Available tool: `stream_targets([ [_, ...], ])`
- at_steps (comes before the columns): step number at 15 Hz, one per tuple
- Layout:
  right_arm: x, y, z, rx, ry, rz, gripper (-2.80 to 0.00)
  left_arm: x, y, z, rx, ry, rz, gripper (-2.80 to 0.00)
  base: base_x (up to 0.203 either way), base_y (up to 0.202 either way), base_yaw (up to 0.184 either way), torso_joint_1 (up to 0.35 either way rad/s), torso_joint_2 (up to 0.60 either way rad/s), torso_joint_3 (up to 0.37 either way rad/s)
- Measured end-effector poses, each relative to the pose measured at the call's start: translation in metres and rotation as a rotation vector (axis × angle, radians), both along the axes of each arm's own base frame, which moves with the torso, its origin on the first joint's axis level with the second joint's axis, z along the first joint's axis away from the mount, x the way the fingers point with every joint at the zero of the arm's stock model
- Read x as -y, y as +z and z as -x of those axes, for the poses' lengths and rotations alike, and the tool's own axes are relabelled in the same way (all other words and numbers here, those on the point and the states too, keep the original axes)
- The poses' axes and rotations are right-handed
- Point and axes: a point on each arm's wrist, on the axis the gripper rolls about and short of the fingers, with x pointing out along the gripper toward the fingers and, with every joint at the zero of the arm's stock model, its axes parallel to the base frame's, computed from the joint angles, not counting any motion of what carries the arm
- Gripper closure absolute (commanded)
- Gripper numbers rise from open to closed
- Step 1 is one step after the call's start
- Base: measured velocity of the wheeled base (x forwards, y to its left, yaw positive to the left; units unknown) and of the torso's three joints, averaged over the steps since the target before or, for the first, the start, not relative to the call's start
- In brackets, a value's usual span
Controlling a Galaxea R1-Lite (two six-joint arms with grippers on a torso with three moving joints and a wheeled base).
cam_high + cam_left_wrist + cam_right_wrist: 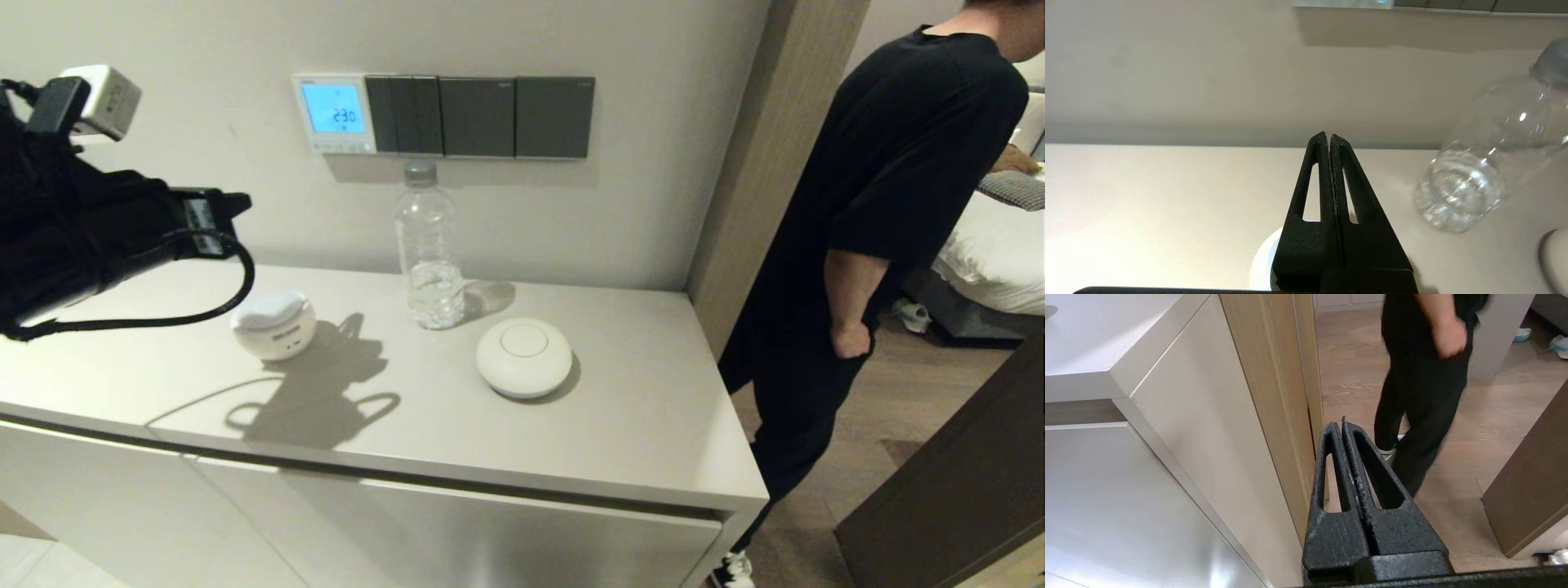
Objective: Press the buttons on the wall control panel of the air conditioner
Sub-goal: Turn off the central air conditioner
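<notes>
**Two grippers closed, thermostat untouched**

Both sets of fingers are pressed together, holding nothing. The left gripper [1328,136] hovers above the pale grey desk [637,408], well short of the small square white plastic thermostat [335,113] on the wall, its tiny pale buttons [338,147] beneath the glowing blue screen. The right gripper [1342,424] hangs low beside the cabinet.

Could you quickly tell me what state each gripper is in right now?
Left gripper: closed, empty, above the cabinet top.
Right gripper: closed, empty, low beside the cabinet.
</notes>
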Motion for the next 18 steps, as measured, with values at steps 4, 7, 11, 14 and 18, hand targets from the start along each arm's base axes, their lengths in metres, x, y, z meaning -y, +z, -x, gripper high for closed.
stream_targets([
  [4,0.0,0.0,0.0,0.0,0.0,0.0,0.0,-0.017,-0.014,0.063,0.054,0.054,-0.007,0.0,0.0,0.0,0.0,0.0,0.0,0.0],
  [7,0.0,0.0,0.0,0.0,0.0,0.0,0.0,-0.025,-0.035,0.116,0.065,0.084,-0.011,0.0,0.0,0.0,0.0,0.0,0.0,0.0],
  [11,0.0,0.0,0.0,0.0,0.0,0.0,0.0,-0.033,-0.072,0.177,0.057,0.212,-0.044,0.0,0.0,0.0,0.0,0.0,0.0,0.0],
  [14,0.0,0.0,0.0,0.0,0.0,0.0,0.0,-0.037,-0.096,0.205,0.054,0.281,-0.053,0.0,0.0,0.0,0.0,0.0,0.0,0.0],
  [18,0.0,0.0,0.0,0.0,0.0,-0.001,0.0,-0.038,-0.13,0.221,0.003,0.28,-0.064,0.0,0.0,0.0,0.0,0.0,0.0,0.0],
])
